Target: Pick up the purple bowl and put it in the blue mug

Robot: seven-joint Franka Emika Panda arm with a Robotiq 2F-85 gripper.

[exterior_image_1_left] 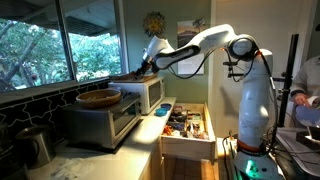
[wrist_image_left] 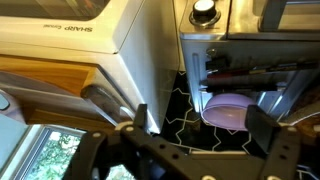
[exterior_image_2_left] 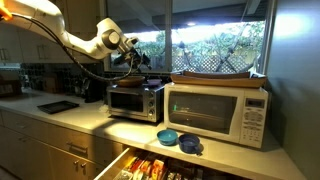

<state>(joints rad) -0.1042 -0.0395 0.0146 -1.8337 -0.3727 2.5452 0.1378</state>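
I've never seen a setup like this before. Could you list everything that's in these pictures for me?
counter: one, light, below the window
microwave: one, white, on the counter
brown bowl: one, wide and shallow, on top of the toaster oven
toaster oven: one, silver, beside the microwave
blue mug: one, dark blue, on the counter in front of the microwave
purple bowl: one, purple, on top of the toaster oven
drawer: one, light wood, pulled open below the counter, full of mixed items
robot arm: one, white, reaching over the toaster oven
gripper: one, dark, open and empty, above the toaster oven
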